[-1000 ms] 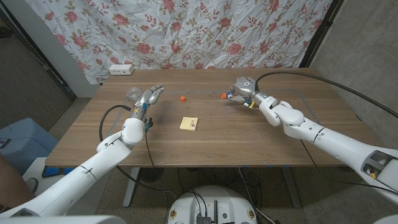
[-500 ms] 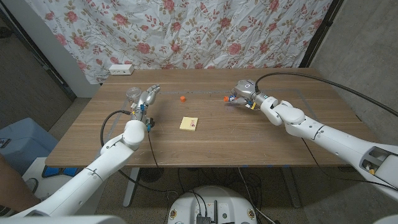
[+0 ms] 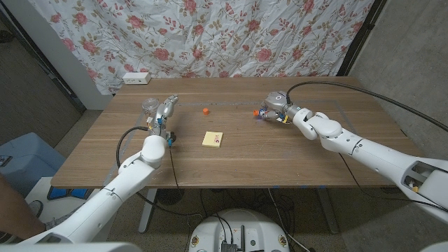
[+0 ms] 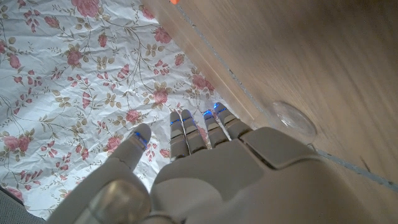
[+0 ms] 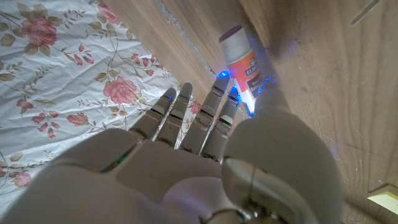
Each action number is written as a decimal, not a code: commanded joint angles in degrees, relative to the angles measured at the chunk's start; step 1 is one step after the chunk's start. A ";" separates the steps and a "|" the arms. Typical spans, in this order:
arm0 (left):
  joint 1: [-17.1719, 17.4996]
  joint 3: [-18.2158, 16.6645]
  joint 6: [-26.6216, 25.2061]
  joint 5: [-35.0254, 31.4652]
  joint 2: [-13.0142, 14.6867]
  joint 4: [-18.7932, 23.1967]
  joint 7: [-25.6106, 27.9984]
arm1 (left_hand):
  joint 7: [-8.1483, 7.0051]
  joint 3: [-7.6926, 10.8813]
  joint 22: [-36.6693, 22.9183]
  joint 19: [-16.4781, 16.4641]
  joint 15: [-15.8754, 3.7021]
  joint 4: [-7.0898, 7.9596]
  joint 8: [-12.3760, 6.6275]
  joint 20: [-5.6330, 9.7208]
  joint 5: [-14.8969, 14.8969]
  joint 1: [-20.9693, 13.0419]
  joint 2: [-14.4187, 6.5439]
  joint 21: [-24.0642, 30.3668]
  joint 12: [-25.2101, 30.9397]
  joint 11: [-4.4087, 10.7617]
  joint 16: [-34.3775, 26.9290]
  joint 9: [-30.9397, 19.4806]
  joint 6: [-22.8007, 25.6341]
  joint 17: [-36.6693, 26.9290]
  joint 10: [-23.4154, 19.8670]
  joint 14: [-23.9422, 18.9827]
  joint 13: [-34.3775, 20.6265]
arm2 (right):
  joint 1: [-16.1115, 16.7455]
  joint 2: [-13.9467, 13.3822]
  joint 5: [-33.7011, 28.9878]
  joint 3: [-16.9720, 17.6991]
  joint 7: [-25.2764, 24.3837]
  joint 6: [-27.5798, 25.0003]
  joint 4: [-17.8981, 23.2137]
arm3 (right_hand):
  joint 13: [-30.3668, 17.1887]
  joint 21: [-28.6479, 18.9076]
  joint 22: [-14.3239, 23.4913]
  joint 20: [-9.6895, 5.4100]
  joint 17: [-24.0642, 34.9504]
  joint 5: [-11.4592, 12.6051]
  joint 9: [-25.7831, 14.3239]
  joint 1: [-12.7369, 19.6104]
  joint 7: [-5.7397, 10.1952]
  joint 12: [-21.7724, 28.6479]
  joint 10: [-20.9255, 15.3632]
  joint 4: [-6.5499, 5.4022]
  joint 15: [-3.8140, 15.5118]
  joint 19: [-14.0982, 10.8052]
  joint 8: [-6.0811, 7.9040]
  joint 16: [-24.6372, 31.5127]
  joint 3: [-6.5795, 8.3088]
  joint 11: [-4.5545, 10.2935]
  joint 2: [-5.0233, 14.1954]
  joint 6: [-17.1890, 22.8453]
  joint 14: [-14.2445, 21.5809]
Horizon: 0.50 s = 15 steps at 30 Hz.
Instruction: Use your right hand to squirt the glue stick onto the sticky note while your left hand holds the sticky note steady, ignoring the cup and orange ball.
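Yellow sticky note [image 3: 213, 139]: lies near the middle of the wooden table [image 3: 280, 161], well apart from both hands.
Left hand [image 3: 163, 112]: fingers straight and apart, holding nothing, just beside the clear cup [image 3: 149, 107].
Right hand [image 3: 274, 106]: fingers closed on the glue stick [image 5: 241, 61], holding it.
Orange ball [image 3: 205, 110]: farther back, between the hands.
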<state>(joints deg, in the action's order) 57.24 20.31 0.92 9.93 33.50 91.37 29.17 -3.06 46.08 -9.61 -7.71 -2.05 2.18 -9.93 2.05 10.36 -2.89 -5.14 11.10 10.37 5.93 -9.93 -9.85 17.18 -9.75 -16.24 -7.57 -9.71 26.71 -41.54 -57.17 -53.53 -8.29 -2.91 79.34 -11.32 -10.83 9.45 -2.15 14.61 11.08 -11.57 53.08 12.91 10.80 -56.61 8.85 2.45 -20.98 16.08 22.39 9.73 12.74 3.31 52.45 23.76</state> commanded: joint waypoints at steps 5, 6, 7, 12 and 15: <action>-1.62 0.55 4.03 3.21 -2.09 -3.95 0.65 | 0.18 0.19 -0.14 0.21 -3.73 0.31 -0.23 3.82 0.09 -0.19 -5.09 -0.21 0.14 -0.18 -0.15 -0.02 -0.16 -0.03 0.35 0.15 -0.10 | -1.68 0.04 -0.42 -1.49 1.84 -0.15 -1.60 | -0.12 -0.10 0.22 0.57 0.10 0.62 -0.26 0.07 -0.14 -0.17 0.84 -0.11 7.59 0.03 -0.35 -0.21 -0.38 0.01 -1.05 -1.26 -0.51; -1.71 0.61 4.28 3.22 -2.15 -4.16 0.66 | 0.15 0.22 -0.14 0.22 -3.71 0.30 -0.24 3.79 0.10 -0.20 -5.08 -0.21 0.15 -0.17 -0.15 -0.02 -0.16 -0.01 0.34 0.14 -0.10 | -1.76 0.03 -0.35 -1.52 1.98 -0.05 -1.66 | -0.12 -0.10 0.22 0.61 0.09 0.64 -0.26 0.03 -0.14 -0.18 0.94 -0.13 7.57 0.02 -0.41 -0.22 -0.42 0.01 -1.12 -1.41 -0.52; -1.79 0.65 4.49 3.26 -2.20 -4.33 0.66 | 0.19 0.23 -0.14 0.23 -3.70 0.31 -0.24 3.78 0.10 -0.19 -5.09 -0.22 0.15 -0.17 -0.15 -0.02 -0.16 -0.01 0.34 0.14 -0.10 | -1.78 0.04 -0.26 -1.50 2.04 -0.07 -1.68 | -0.12 -0.10 0.22 0.62 0.08 0.67 -0.25 -0.02 -0.15 -0.21 1.08 -0.14 7.55 0.02 -0.48 -0.24 -0.46 0.00 -1.21 -1.58 -0.52; -2.05 0.73 4.65 3.41 -2.42 -4.78 1.03 | 0.16 0.25 -0.14 0.22 -3.66 0.41 -0.26 3.77 0.11 -0.12 -5.05 -0.21 0.19 -0.22 -0.19 -0.02 -0.14 -0.02 0.30 0.06 -0.10 | -1.86 -0.09 -0.34 -1.59 2.53 -0.31 -1.41 | -0.10 -0.07 0.22 0.73 0.02 0.92 -0.21 -0.22 -0.17 -0.33 2.08 -0.19 7.58 0.03 -0.97 -0.40 -0.70 0.00 -1.71 -2.83 -0.68; -2.15 0.75 4.45 3.42 -2.55 -4.84 1.44 | 0.20 0.28 -0.14 0.22 -3.65 0.46 -0.30 3.76 0.12 -0.08 -5.02 -0.20 0.22 -0.16 -0.20 -0.02 -0.07 -0.01 0.28 0.03 -0.10 | -2.03 -0.12 -0.27 -1.65 2.88 -0.12 -1.42 | -0.11 -0.06 0.21 0.78 -0.06 1.16 -0.20 -0.29 -0.18 -0.37 3.05 -0.19 7.64 0.01 -1.38 -0.71 -0.89 0.00 -2.16 -3.93 -1.16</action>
<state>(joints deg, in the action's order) 55.84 20.79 4.68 12.74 31.75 87.98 29.87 -2.86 46.28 -9.61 -7.71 -2.05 2.38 -9.92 2.05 10.37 -2.89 -5.14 11.10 10.37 5.62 -9.93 -9.85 16.98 -9.59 -15.94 -7.57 -9.71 25.22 -41.51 -57.33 -54.79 -6.69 -2.90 78.01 -11.32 -10.83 9.45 -1.72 14.62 11.85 -11.62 53.41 12.80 10.57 -54.26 8.68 2.66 -20.55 15.01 21.93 9.09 12.74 1.71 49.27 23.12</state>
